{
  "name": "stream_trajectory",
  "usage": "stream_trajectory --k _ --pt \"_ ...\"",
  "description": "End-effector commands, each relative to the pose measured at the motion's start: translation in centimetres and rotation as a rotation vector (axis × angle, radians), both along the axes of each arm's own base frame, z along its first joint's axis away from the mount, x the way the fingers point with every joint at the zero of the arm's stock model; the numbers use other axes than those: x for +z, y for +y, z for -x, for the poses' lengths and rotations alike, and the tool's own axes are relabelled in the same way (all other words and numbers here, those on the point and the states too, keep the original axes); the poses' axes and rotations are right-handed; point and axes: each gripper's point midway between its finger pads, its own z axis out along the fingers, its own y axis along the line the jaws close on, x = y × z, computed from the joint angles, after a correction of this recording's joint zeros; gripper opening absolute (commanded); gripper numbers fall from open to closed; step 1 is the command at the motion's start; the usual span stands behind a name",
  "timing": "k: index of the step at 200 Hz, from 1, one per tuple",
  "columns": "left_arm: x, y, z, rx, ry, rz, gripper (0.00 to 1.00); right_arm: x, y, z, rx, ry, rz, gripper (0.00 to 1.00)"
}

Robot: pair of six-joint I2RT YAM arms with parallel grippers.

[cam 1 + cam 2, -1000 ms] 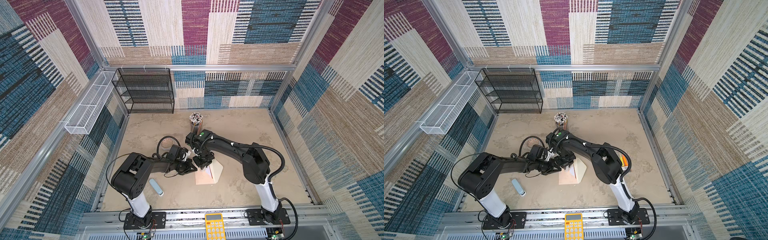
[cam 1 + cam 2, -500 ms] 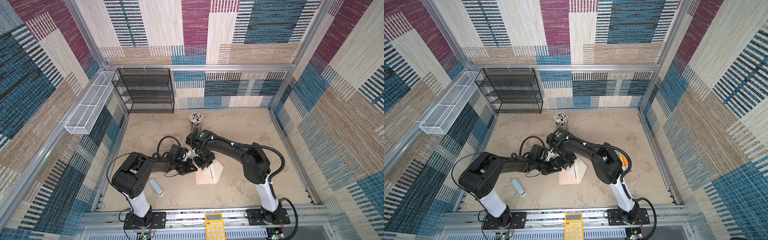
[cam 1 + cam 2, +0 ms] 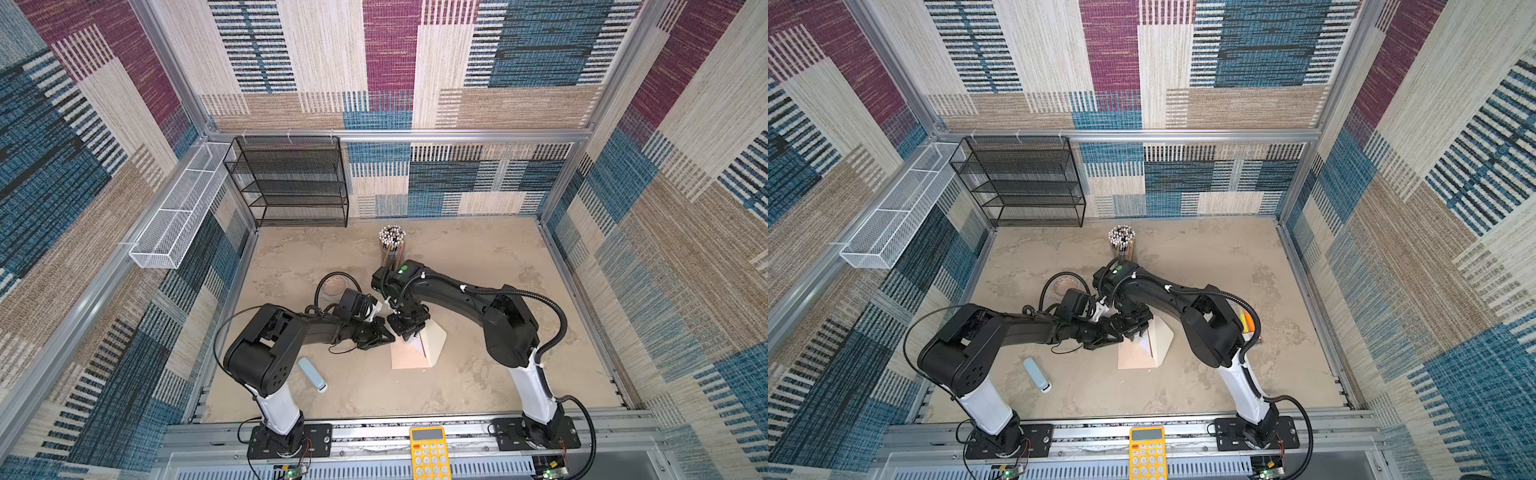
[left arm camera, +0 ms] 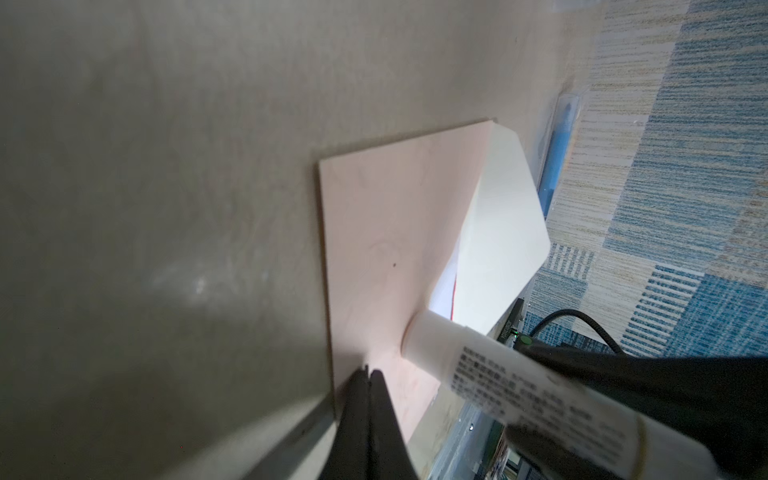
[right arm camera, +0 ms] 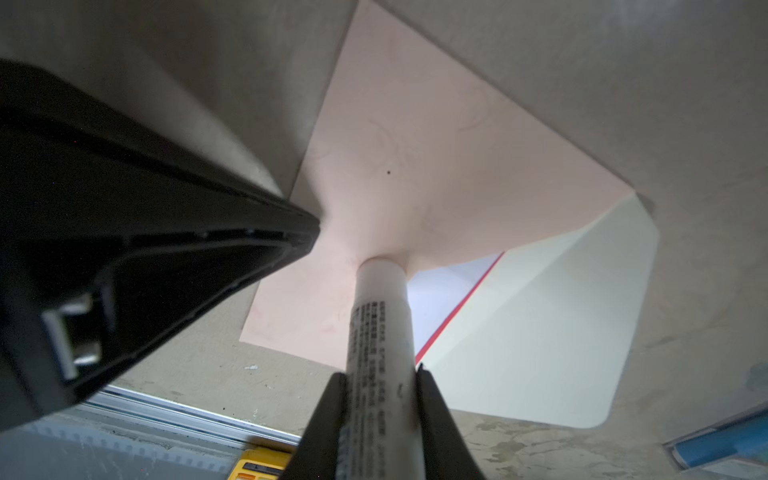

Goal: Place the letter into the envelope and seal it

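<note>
We have the letter (image 5: 453, 297) inside the envelope (image 5: 415, 145) near the worktop's (image 3: 498, 270) middle; our left gripper (image 4: 368, 374), jaws pressed together, pins it, our right gripper (image 5: 380, 374) pinches a glue stick (image 5: 380, 324) on it, flap (image 5: 540, 332) left to seal.

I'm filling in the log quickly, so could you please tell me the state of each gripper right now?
Left gripper: shut, holding nothing, tips at the envelope edge.
Right gripper: shut on the glue stick.

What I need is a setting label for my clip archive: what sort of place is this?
Probably a robot test cell staged as a desk: patterned walls on an aluminium frame, two arms bolted to a front rail, a pencil cup and a yellow calculator.
</note>
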Motion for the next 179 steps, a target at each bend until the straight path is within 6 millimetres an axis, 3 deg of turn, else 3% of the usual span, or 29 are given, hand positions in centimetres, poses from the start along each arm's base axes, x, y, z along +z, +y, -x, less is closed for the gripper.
stream_trajectory --k 1,179 --pt "-0.6 0.5 0.1 -0.003 -0.002 -0.040 0.04 -1.1 0.0 0.1 0.003 0.016 0.015 0.00" --pt "-0.9 0.2 0.1 -0.016 0.011 -0.037 0.04 -1.8 2.0 -0.5 0.020 0.020 -0.012 0.00"
